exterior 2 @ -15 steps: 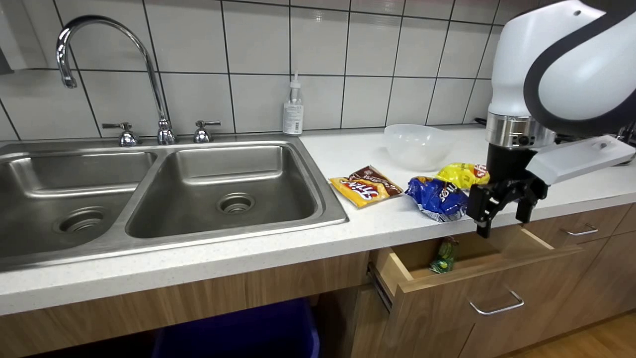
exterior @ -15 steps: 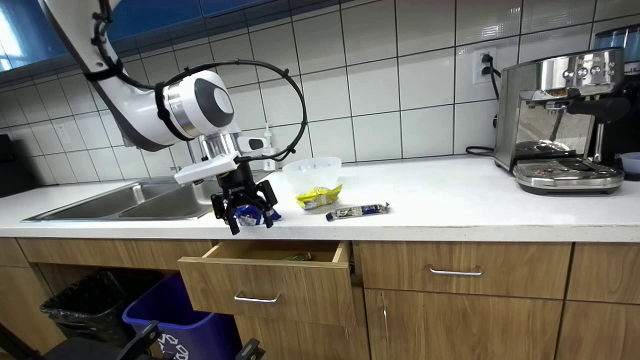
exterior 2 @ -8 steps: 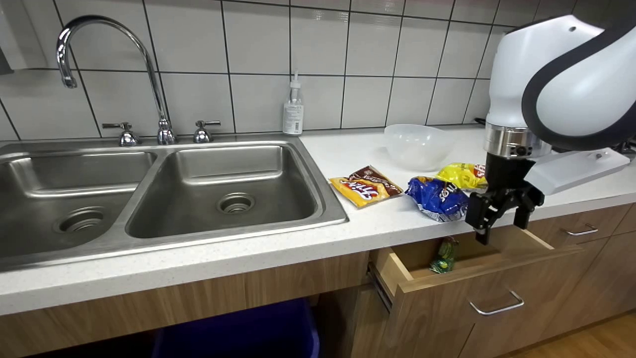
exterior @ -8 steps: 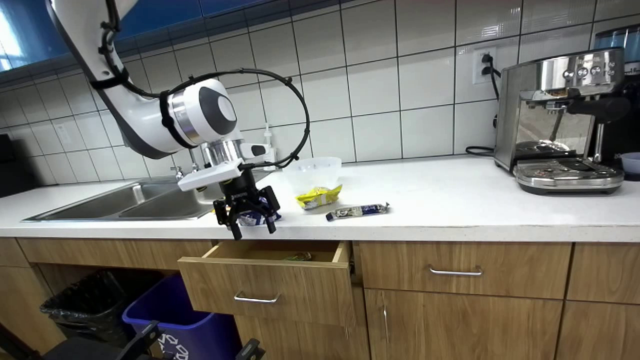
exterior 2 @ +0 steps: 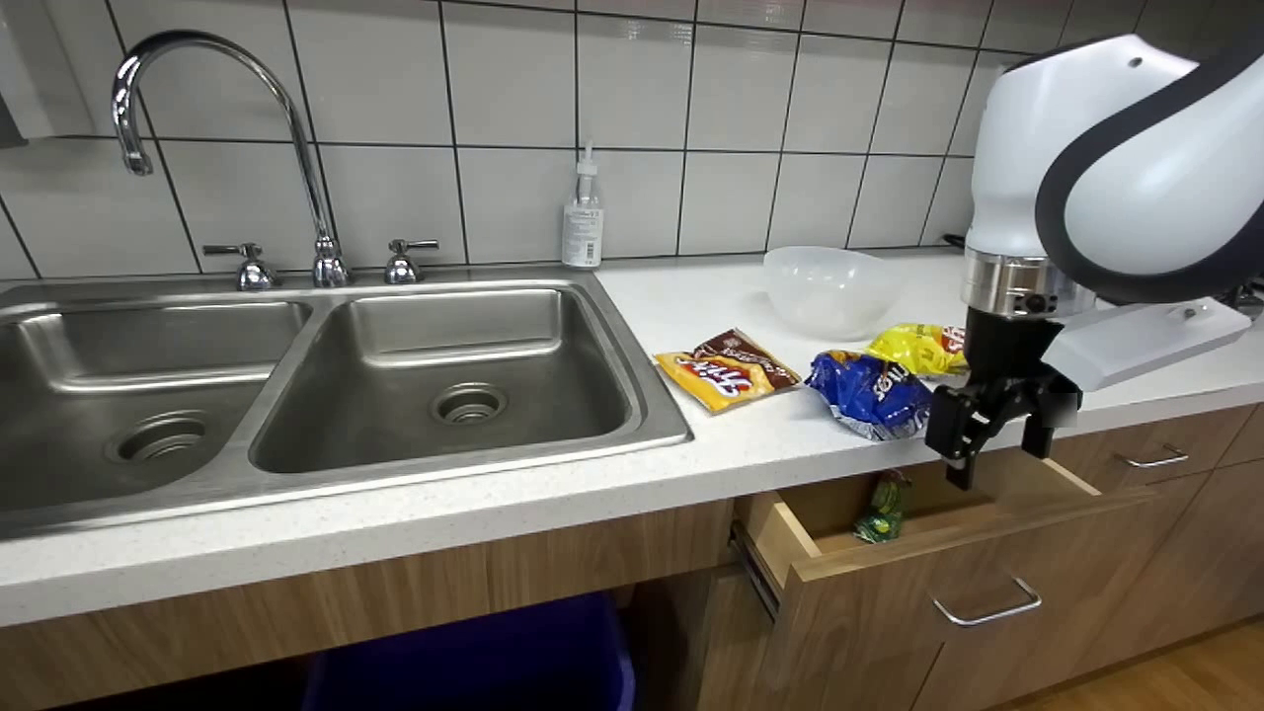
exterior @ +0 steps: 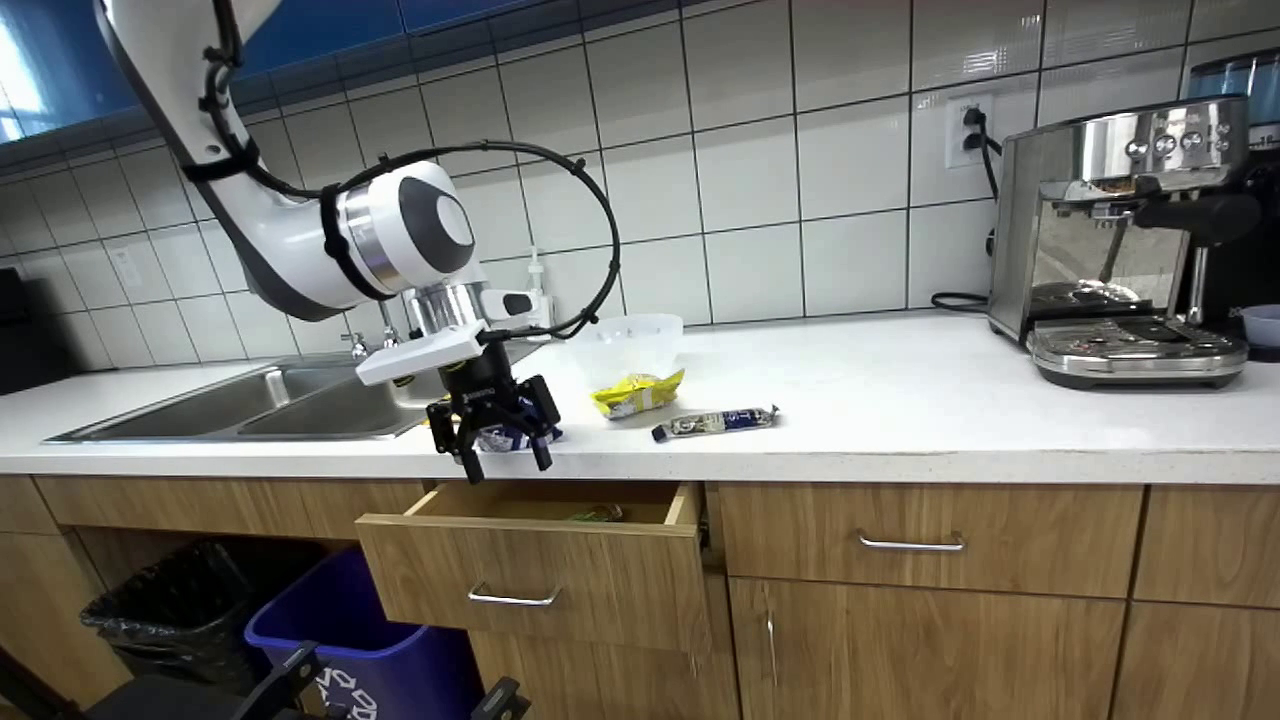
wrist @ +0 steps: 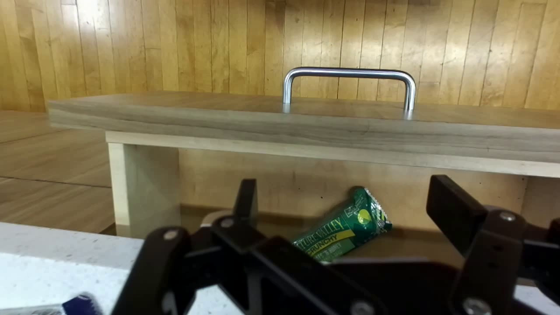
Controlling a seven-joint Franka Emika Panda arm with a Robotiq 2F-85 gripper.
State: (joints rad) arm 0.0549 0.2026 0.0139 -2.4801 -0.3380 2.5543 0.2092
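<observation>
Wrist view: green snack bar (wrist: 345, 229) lying at an angle inside the pulled-out drawer (wrist: 306, 124), one end partly hidden by the gripper (wrist: 343, 192). Fingers spread wide, one on each side of the bar in that view, nothing gripped. Both exterior views show the gripper pointing down above the drawer, well clear of the bar. Metal handle (wrist: 350, 73) on the drawer front, wood floor (wrist: 218, 52) beyond.

On the counter (exterior 2: 671, 306), in an exterior view: crumpled blue bag (exterior 2: 872, 393) near the front edge, yellow bag (exterior 2: 918, 348) right next to it, cloudy bowl (exterior 2: 828, 291) behind them. Orange-and-brown packet (exterior 2: 729, 370) flat between blue bag and sink (exterior 2: 637, 380). Silver-and-navy wrapped stick (exterior: 715, 423) in front of the yellow bag and off to its right in an exterior view.

Further out: faucet (exterior 2: 296, 128), pump bottle (exterior 2: 583, 227) at the sink's back corner. Coffee machine (exterior: 1120, 250) well apart. Black-bagged bin (exterior: 175, 610) and blue bin (exterior: 430, 680) below counter level.
</observation>
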